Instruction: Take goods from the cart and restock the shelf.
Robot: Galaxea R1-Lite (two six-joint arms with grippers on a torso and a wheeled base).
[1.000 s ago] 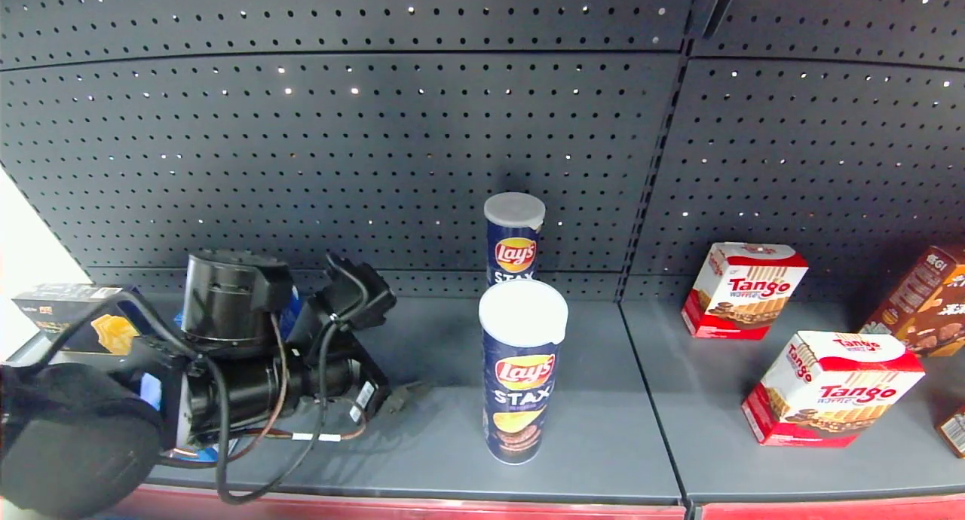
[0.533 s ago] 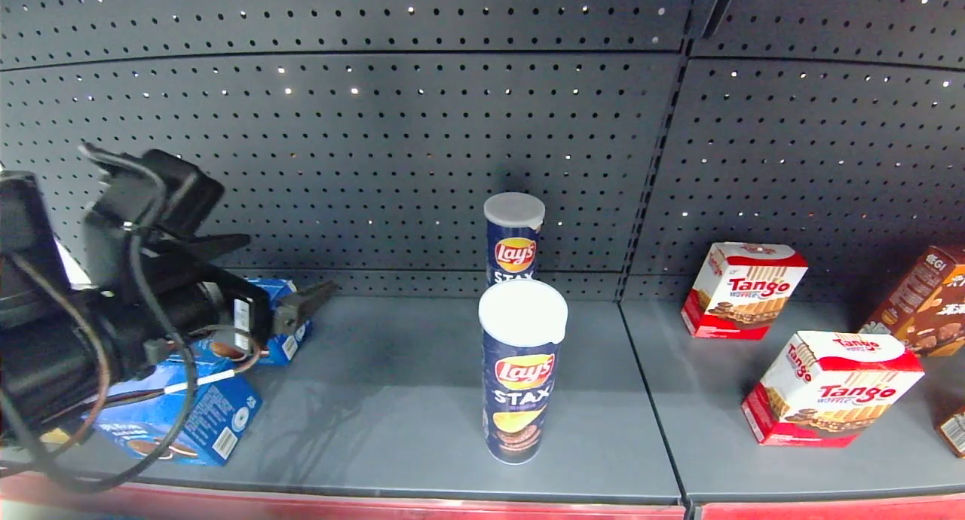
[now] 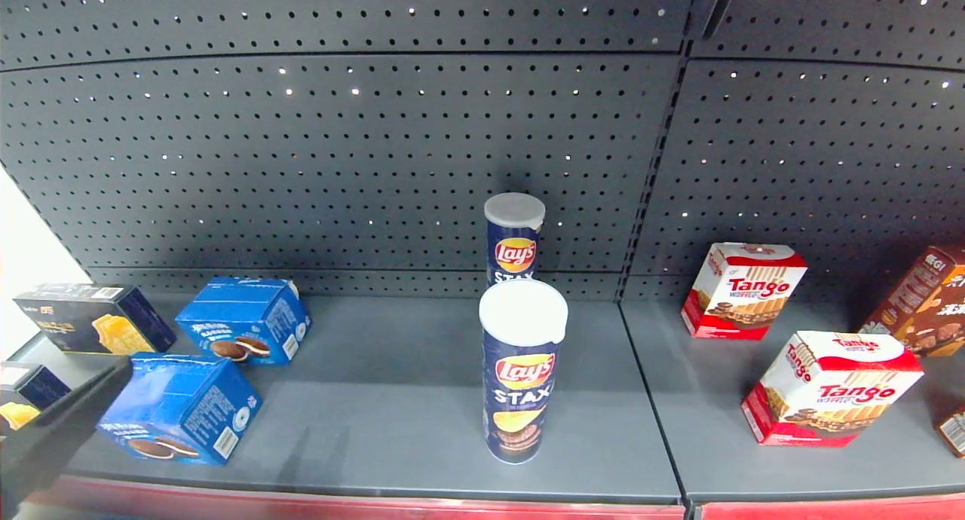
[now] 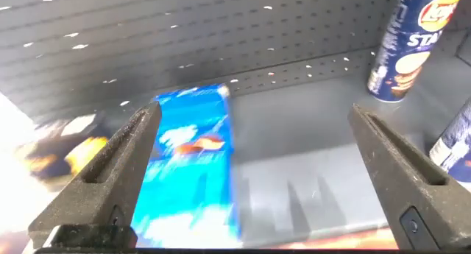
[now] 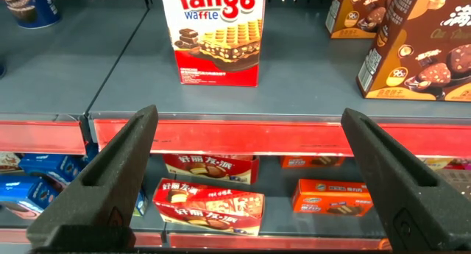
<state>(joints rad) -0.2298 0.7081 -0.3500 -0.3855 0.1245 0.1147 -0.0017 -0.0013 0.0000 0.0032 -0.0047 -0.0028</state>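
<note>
**A:** Where are the goods sitting?

**B:** Two blue biscuit boxes are lying on the shelf [image 3: 407, 399]. Taking the front crisp can [image 3: 522, 380] as the middle of the dial, the front blue box [image 3: 181, 407] is lying at 9 o'clock, well apart from it and near the shelf's front edge. The rear blue box [image 3: 245, 328] is sitting at 10 o'clock, just beside the front one; I cannot tell whether they are touching.

**A:** And the claws?

**B:** The left claw [image 4: 254, 113] is gaping wide and gripping nothing. Its wrist camera is showing one of those blue boxes, blurred, beyond the spread fingers [image 4: 118, 166]. The right claw [image 5: 250, 113] is also spread wide and carrying nothing. It is hanging in front of the red shelf edge [image 5: 235, 136], with a wafer box [image 5: 217, 37] standing upright on the board above that edge.

**A:** What is standing around the boxes?

**B:** The rear crisp can [image 3: 514, 237] is standing upright at 12 o'clock, just behind the front can and against the pegboard [image 3: 339, 166]. Two dark boxes are lying out past the blue ones, one [image 3: 94, 318] at 10 o'clock and one [image 3: 22, 392] at 9 o'clock by the picture's edge. In the next bay, the front wafer box [image 3: 829, 388] is sitting at 3 o'clock and the rear wafer box [image 3: 742, 290] at 2 o'clock. A brown box [image 3: 916, 301] is leaning farther out at 2 o'clock.
</note>
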